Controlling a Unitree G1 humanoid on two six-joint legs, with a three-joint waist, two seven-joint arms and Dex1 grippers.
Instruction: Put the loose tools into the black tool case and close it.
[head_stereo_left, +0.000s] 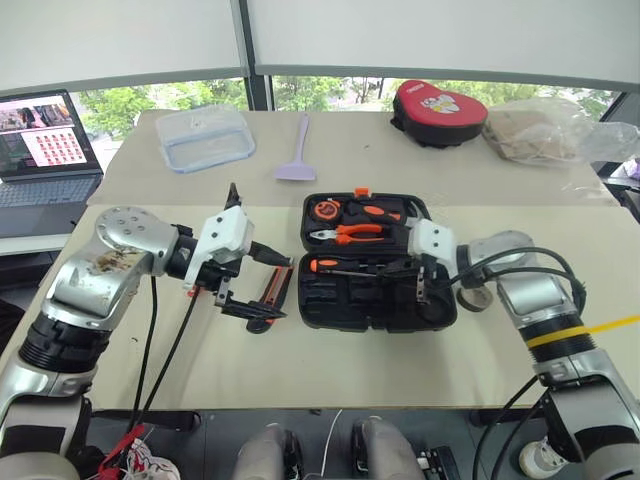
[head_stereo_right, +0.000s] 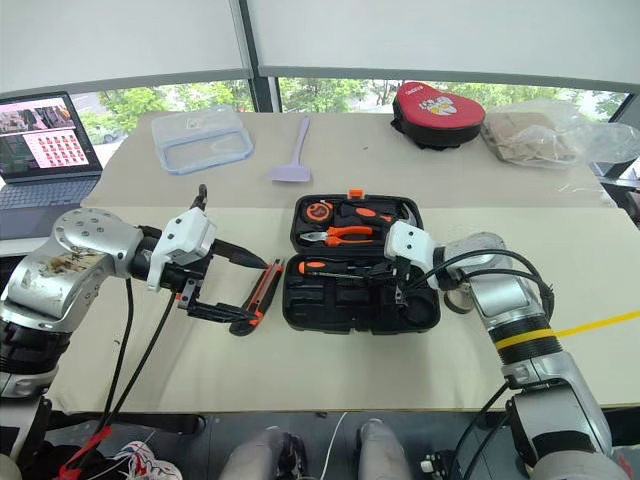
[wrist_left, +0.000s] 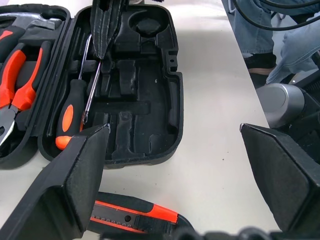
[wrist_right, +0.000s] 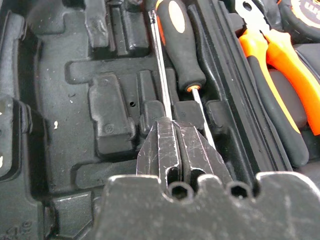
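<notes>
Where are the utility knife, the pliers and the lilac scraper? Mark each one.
utility knife (head_stereo_right: 262, 292), right eye view, on its orange-black body.
pliers (head_stereo_left: 362, 234), left eye view, on the orange handles.
lilac scraper (head_stereo_left: 296, 170), left eye view, on its flat blade.

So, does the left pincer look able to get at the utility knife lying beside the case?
Probably yes. The left pincer is open and sits right over the utility knife, which lies on bare table beside the black tool case, with nothing between them.
</notes>
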